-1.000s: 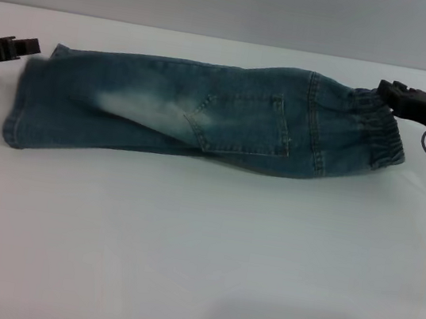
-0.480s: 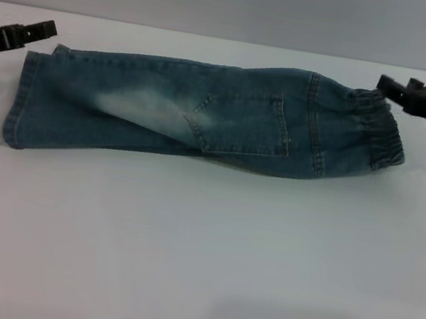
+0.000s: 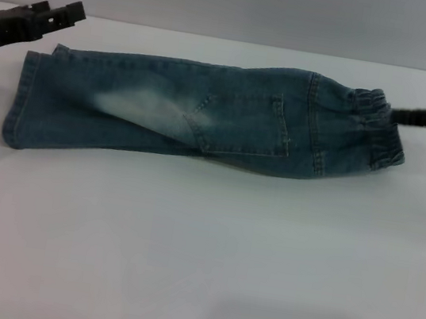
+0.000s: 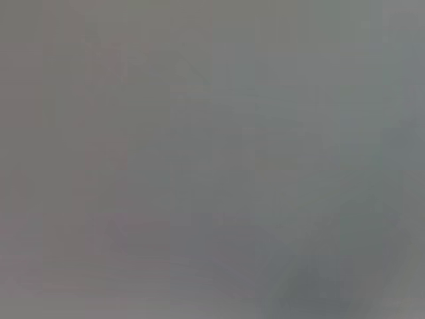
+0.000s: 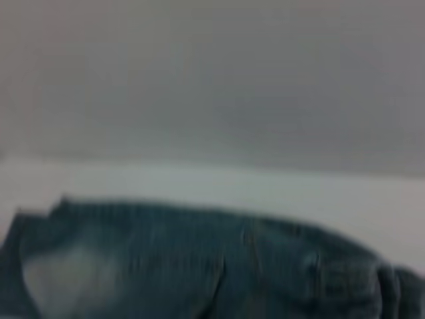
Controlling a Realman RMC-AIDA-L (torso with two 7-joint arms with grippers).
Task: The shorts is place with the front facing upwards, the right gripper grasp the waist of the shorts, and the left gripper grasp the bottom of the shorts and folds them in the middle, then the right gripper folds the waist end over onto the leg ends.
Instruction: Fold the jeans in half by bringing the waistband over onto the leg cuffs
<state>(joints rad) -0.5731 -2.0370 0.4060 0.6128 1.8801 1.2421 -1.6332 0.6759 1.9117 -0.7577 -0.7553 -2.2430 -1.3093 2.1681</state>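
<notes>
Folded denim shorts (image 3: pixel 204 114) laid lengthwise across the white worktop (image 3: pixel 198 261).
The right pincer (image 3: pixel 400 115) is seen at 3 o'clock, above the puckered waist (image 3: pixel 375 123); its gap cannot be told. The left pincer (image 3: pixel 66 13) is held at 10 o'clock, apart, empty, just beside the flat leg ends (image 3: pixel 21 99).

The shorts (image 3: pixel 203 118) lie across the table (image 3: pixel 199 254), waist (image 3: pixel 374 127) rightward, leg ends (image 3: pixel 20 99) leftward.

The shorts (image 3: pixel 203 118) were matt denim cloth, faded pale near the back pocket, with the waist (image 3: pixel 378 128) puckered and gathered; beneath them the table (image 3: pixel 199 254) looked smooth and faintly glossy.
</notes>
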